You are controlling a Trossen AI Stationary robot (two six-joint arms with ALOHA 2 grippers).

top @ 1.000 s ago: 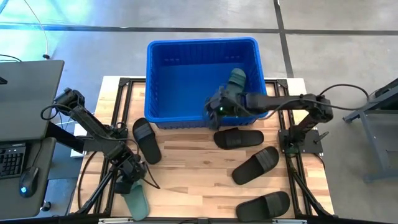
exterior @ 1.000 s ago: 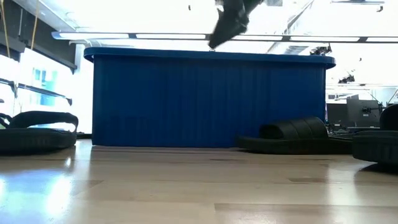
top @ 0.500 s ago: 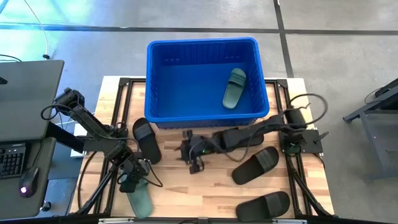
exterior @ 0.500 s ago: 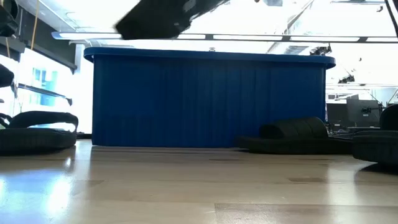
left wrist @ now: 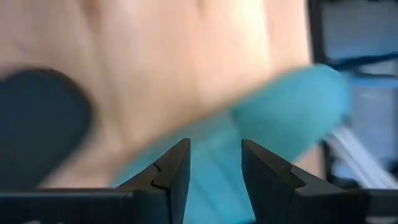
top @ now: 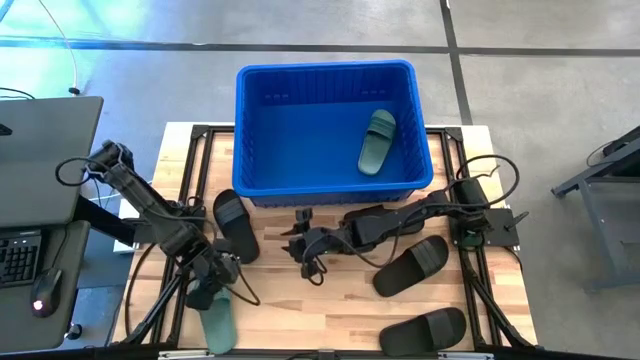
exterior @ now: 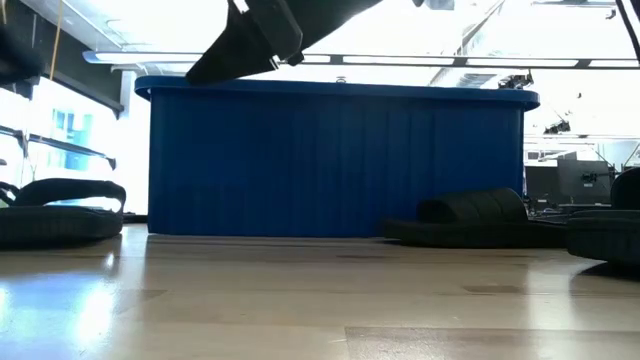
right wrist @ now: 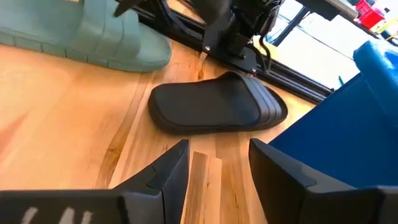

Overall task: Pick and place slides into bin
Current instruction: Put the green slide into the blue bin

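The blue bin (top: 260,170) stands at the table's far middle and also shows in the low view (exterior: 335,160). One sage green slide (top: 377,140) lies on its floor. A second green slide (top: 220,322) lies sole down at the near left. My left gripper (top: 208,293) hovers open over its far end (left wrist: 286,106). My right gripper (top: 297,243) is open and empty above the table in front of the bin, pointing at a black slide (right wrist: 217,109). Three more black slides (top: 412,265) lie at the right.
The black slide by the left arm (top: 235,225) lies close to the bin's near left corner. One black slide (top: 385,222) lies partly under my right arm, another (top: 423,330) at the near right edge. Bare wood (top: 300,310) shows at the near middle.
My right gripper held the green slide above the bin's near right part. That slide now lies in the bin, and the gripper has swung out over the bin's near wall toward the table's left and near side. My left gripper has risen a little.
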